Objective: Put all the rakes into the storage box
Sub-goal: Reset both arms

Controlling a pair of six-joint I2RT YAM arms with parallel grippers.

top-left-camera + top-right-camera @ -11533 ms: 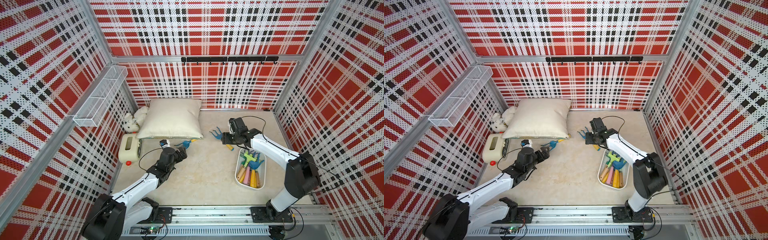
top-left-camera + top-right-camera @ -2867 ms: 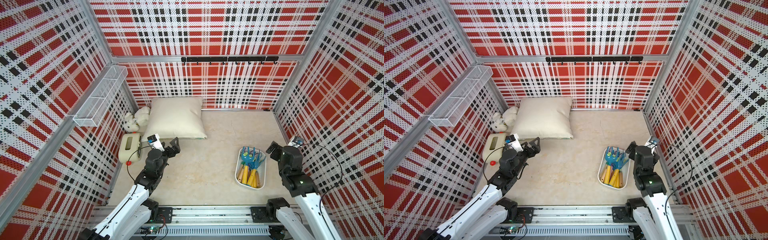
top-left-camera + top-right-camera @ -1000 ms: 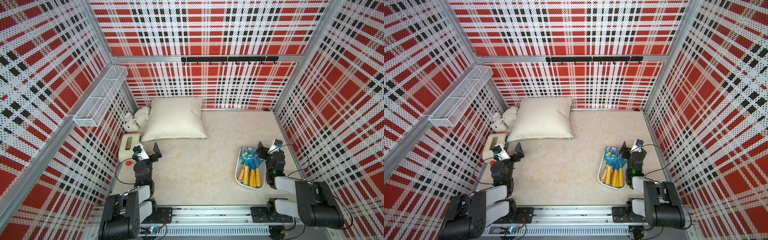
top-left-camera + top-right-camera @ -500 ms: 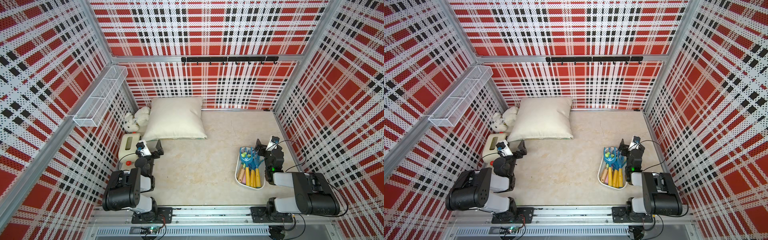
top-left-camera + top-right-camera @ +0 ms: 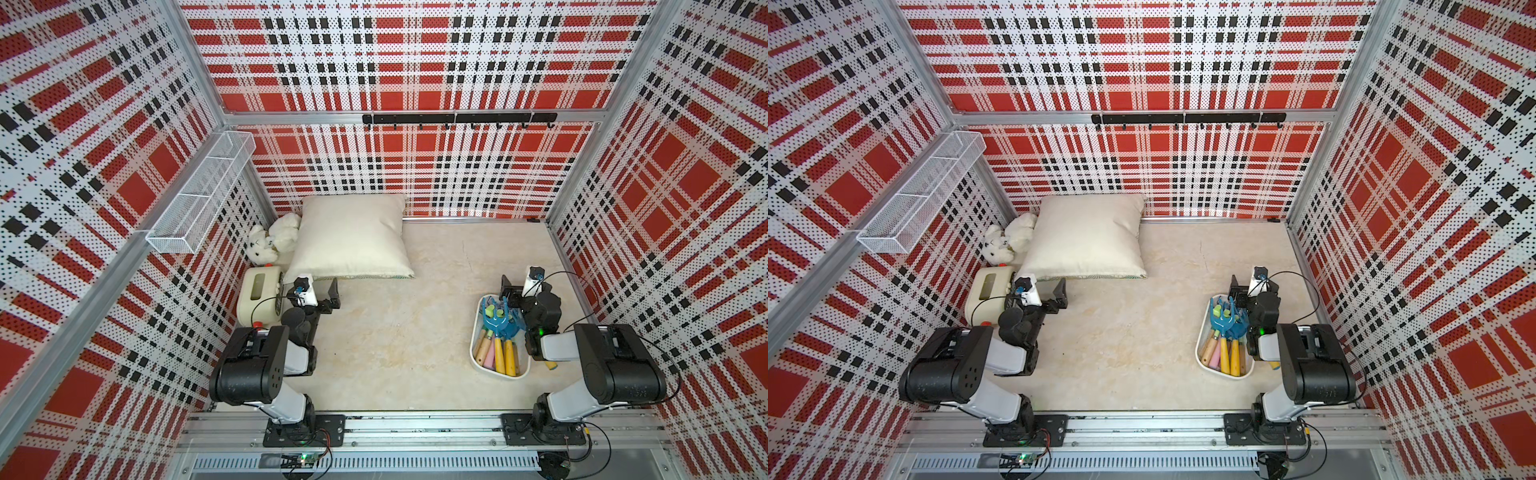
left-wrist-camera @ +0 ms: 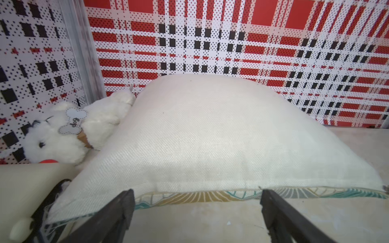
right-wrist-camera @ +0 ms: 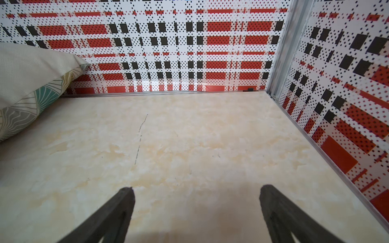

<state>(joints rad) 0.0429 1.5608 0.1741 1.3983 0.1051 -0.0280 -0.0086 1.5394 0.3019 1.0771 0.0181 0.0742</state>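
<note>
The storage box [image 5: 475, 345] [image 5: 1200, 338], a shallow white tub, sits at the front right of the table. A blue-headed rake [image 5: 496, 322] [image 5: 1224, 321] with a yellow handle lies inside it among several other toy garden tools. My right gripper [image 5: 521, 286] [image 7: 195, 190] is open and empty just behind the box's far end, over bare table. My left gripper [image 5: 316, 289] [image 6: 195, 195] is open and empty at the front left, facing the pillow's near edge. Both arms are folded low near the front rail.
A cream pillow [image 5: 353, 237] and a white plush dog [image 5: 272, 241] lie at the back left. A cream box with a red knob [image 5: 259, 295] stands beside the left gripper. A wire-mesh basket [image 5: 199, 191] hangs on the left wall. A yellow tip [image 5: 550, 365] shows under the right arm.
Over the last second both arms have moved slightly away from the front rail. Both grippers stay open. The tools in the box have shifted.
</note>
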